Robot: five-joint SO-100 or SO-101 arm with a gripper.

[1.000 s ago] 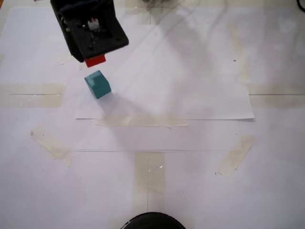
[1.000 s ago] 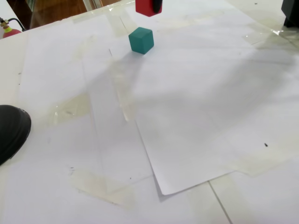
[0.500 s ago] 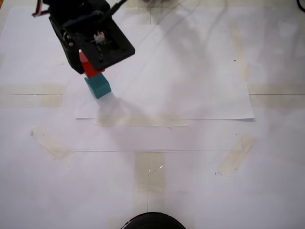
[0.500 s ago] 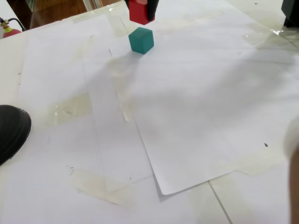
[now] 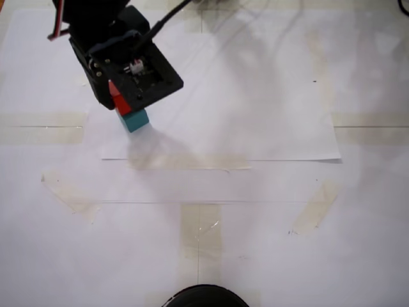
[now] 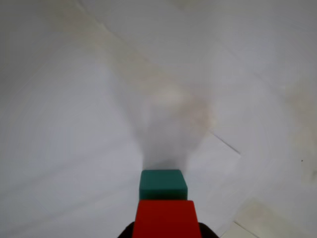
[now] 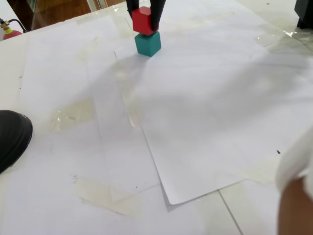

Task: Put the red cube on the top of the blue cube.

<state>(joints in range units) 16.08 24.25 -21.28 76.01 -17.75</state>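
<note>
Looks light, rigid and matte: red cube [image 7: 142,20], top centre in a fixed view, pinched on opposite flat side faces by the jaws, resting on or just above the blue cube [image 7: 148,43] on the table [image 7: 205,112].

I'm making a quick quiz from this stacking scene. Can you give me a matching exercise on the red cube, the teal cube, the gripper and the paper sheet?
Column one:
1. red cube
2. blue cube
3. gripper
4. paper sheet

Column two:
A. lies flat on the table
B. sits on the paper, under the other cube
C. closed around a cube
D. on top, between the fingers

Pairs: 1-D, 2-B, 3-C, 4-A
</note>
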